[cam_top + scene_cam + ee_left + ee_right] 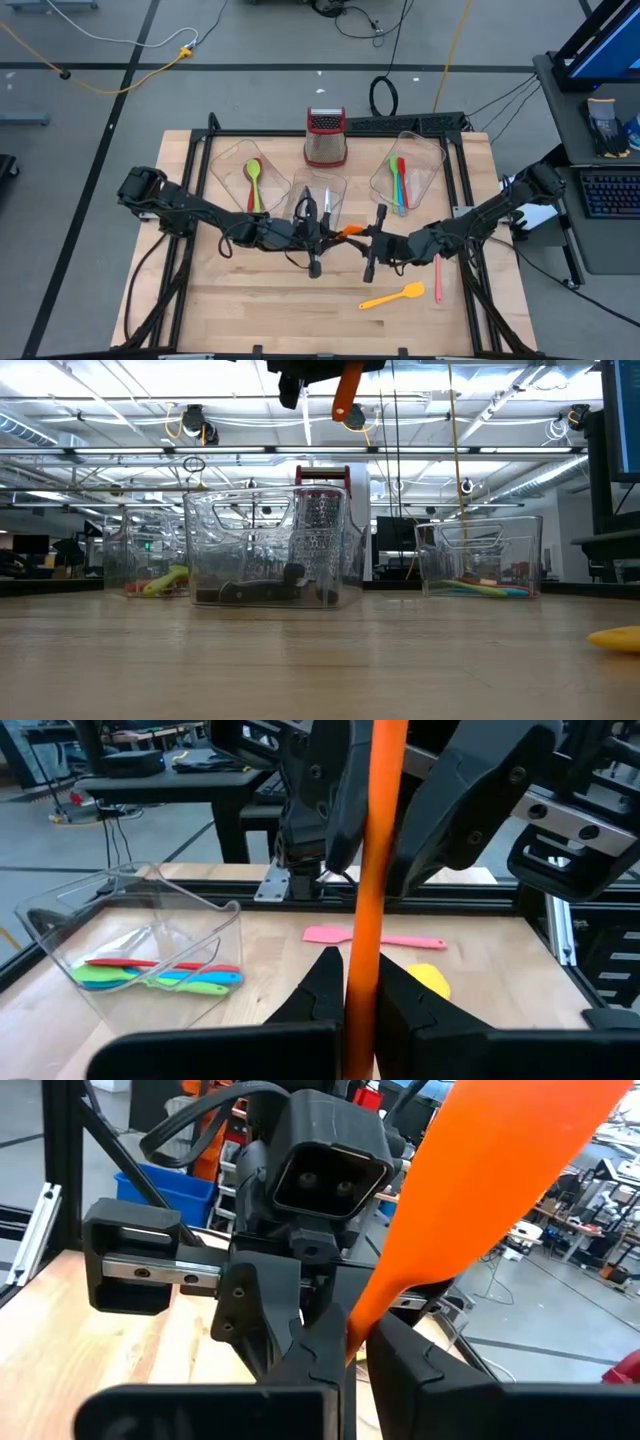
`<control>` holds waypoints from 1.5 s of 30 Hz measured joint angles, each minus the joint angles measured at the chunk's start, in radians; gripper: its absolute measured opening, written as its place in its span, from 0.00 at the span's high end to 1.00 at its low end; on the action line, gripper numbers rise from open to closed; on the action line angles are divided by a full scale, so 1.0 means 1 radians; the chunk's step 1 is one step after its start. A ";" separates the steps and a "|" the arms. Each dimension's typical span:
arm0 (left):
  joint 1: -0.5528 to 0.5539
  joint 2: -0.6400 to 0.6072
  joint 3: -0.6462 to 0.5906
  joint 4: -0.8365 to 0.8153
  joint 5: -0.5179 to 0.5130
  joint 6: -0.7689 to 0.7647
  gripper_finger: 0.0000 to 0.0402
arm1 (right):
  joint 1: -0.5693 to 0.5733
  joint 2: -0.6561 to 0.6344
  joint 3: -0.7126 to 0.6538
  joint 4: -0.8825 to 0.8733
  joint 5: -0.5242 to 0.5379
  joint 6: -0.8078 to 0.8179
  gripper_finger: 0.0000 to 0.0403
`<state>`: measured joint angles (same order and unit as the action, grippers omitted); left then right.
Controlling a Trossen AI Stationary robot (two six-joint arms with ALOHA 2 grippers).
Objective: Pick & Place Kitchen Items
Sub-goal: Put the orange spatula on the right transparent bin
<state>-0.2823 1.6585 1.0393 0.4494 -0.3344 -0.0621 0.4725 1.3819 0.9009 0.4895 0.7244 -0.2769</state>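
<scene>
Both arms meet over the middle of the counter (240,300), and the orange spatula (349,230) hangs between them, well off the wood. The left claw (362,982) is clamped on its thin handle, and the right claw (357,1342) has its fingers together on the handle just below the blade, so both grip one utensil. It looks light and fairly stiff in the handle, with a blade that may flex and slip under pressure; the handle seems the safer place to hold. Its long axis stands roughly upright between the claws, blade up and handle end down. A yellow spatula (391,296) and a pink one (437,277) lie nearby.
</scene>
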 joint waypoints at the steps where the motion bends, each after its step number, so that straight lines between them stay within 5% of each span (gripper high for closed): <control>1: 0.000 0.000 0.000 -0.001 0.001 -0.002 0.96 | 0.000 0.000 0.000 0.000 0.004 0.000 0.96; 11: 0.003 0.000 0.000 -0.001 0.026 -0.006 0.69 | 0.002 0.001 0.000 -0.018 0.015 -0.020 0.98; 25: 0.006 -0.041 0.000 -0.115 -0.012 0.089 0.24 | 0.001 0.001 0.000 -0.122 0.196 0.025 0.98; 34: 0.023 -0.184 0.000 -0.415 -0.115 0.117 0.16 | -0.027 -0.118 0.000 -0.265 0.465 0.094 0.98; 45: 0.064 -0.207 -0.061 -0.481 -0.110 0.039 0.15 | -0.219 -0.432 0.000 -0.441 0.520 0.297 0.98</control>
<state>-0.2180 1.4517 0.9781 -0.0316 -0.4447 -0.0230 0.2533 0.9503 0.9009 0.0481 1.2447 0.0201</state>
